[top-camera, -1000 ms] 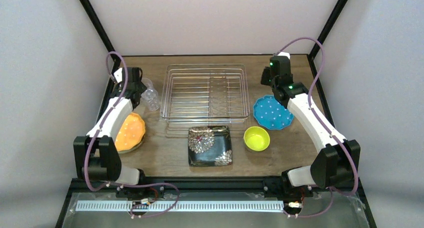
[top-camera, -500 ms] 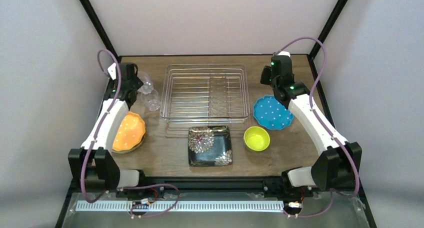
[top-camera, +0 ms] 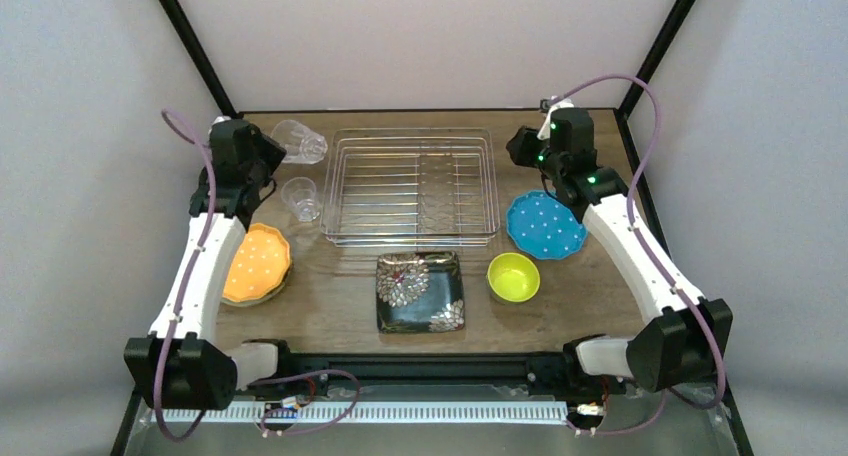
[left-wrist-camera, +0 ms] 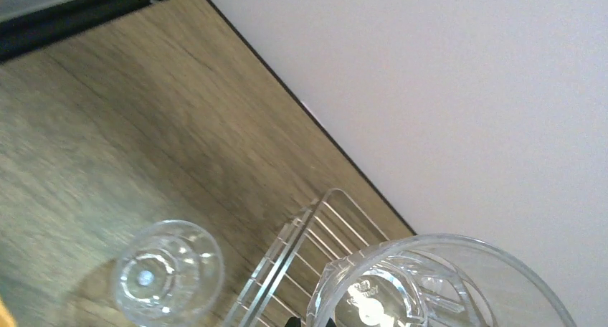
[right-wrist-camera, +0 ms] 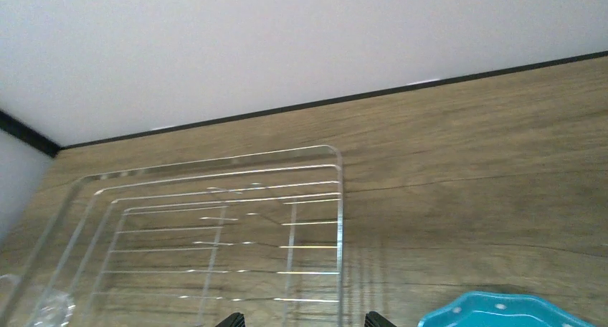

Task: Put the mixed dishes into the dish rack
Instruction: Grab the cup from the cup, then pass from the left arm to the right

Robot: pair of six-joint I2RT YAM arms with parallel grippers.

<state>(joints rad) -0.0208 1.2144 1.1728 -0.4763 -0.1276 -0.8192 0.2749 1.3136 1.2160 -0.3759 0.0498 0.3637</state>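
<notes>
- Top external view: grips clear glass cup [top-camera: 300, 141] in tightly closed left gripper [top-camera: 270, 156], tipped sideways, airborne beside far-left corner of dish rack [top-camera: 410, 133].
- Likely first loading step; nothing in rack yet.
- Next, calls for swinging over rack, lowering gently, releasing.
- Holds right gripper [top-camera: 518, 148] wide open, empty, near far-right corner.
- Looks transparent, faceted at base; leaves second glass cup [top-camera: 300, 198] upright left of rack.

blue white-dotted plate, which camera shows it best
Top external: nearly the whole blue white-dotted plate shows, right of the silver wire dish rack. Right wrist catches only its rim; left wrist misses it.
</notes>
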